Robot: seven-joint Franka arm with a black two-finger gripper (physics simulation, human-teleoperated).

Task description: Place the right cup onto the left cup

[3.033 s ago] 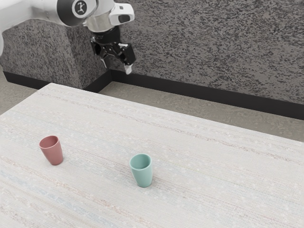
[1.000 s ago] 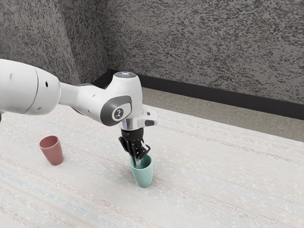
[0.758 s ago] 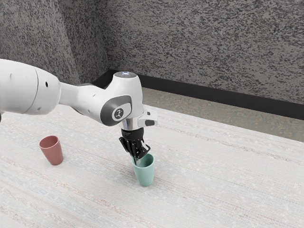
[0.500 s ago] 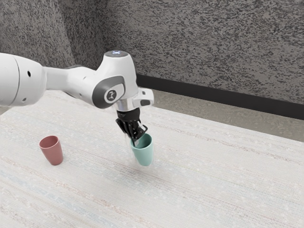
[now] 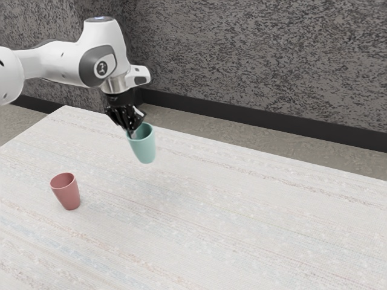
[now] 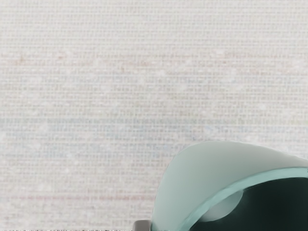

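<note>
Teal, smooth, tapered cup [image 5: 144, 149], wall in the pinch of a black gripper [image 5: 132, 132], above woven-looking tabletop [image 5: 242, 223].

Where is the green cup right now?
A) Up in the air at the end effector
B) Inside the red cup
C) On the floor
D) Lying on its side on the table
A: the green cup hangs above the table at the end effector.
</note>
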